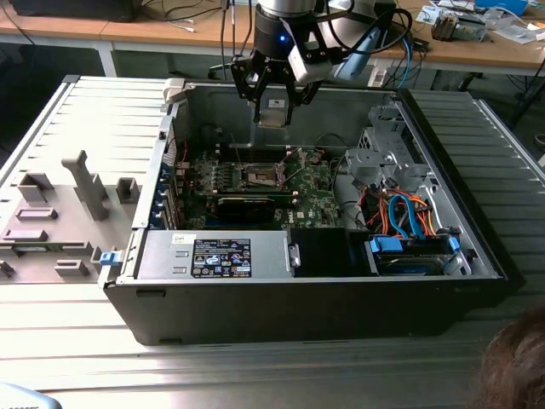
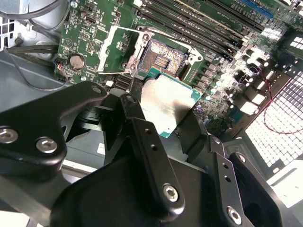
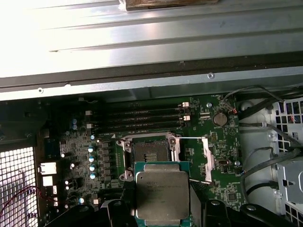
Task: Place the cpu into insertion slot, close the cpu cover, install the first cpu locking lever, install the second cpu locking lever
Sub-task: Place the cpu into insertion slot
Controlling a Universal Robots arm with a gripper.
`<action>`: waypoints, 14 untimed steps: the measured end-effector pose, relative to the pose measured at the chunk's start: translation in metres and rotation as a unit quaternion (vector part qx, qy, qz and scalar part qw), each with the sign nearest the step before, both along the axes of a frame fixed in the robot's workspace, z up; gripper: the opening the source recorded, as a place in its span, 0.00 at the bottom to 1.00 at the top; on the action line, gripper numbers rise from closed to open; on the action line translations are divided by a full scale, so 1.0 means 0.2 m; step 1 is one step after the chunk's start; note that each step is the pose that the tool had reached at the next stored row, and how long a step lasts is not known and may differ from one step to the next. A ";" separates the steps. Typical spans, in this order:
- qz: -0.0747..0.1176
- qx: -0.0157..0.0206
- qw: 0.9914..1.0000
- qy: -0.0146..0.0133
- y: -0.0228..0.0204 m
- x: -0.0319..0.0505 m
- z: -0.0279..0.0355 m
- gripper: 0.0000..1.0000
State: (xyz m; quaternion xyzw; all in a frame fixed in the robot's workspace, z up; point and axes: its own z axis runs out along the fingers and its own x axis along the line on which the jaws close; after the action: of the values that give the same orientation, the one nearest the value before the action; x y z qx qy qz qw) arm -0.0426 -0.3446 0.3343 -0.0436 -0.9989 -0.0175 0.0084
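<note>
My gripper [image 1: 274, 112] hangs above the open computer case, shut on the cpu [image 1: 274, 114], a flat square chip with a pale metal top. In both wrist views the cpu [image 2: 166, 103] [image 3: 162, 195] sits between the black fingers [image 2: 143, 137], held clear of the motherboard. The insertion slot [image 1: 261, 176] [image 2: 164, 56] [image 3: 149, 153] lies open and bare on the green board below the chip. The cpu cover [image 2: 106, 50] [image 3: 204, 157] is flipped open, standing beside the slot.
A black card [image 1: 247, 204] lies on the board in front of the slot. A power supply [image 1: 213, 256] and a drive cage with orange and blue cables [image 1: 400, 217] fill the case's near side. A grey fixture tray [image 1: 60, 213] lies at the exterior view's left. A person's head [image 1: 515, 366] shows at the lower right.
</note>
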 end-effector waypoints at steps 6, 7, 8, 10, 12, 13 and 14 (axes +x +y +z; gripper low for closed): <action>-0.008 0.000 1.000 0.000 0.000 0.000 -0.002 0.55; -0.010 0.000 1.000 0.000 0.000 0.000 -0.002 0.55; -0.011 0.000 1.000 0.000 0.000 0.000 -0.002 0.55; -0.016 0.000 1.000 0.000 0.000 0.000 -0.003 0.55; -0.020 0.000 1.000 0.000 0.000 0.000 -0.004 0.55; -0.021 0.000 1.000 0.000 0.000 0.000 -0.004 0.55; -0.023 0.000 1.000 0.000 0.000 0.000 -0.004 0.55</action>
State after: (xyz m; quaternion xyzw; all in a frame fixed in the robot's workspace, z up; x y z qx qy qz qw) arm -0.0426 -0.3446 0.3335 -0.0668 -0.9976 -0.0177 0.0080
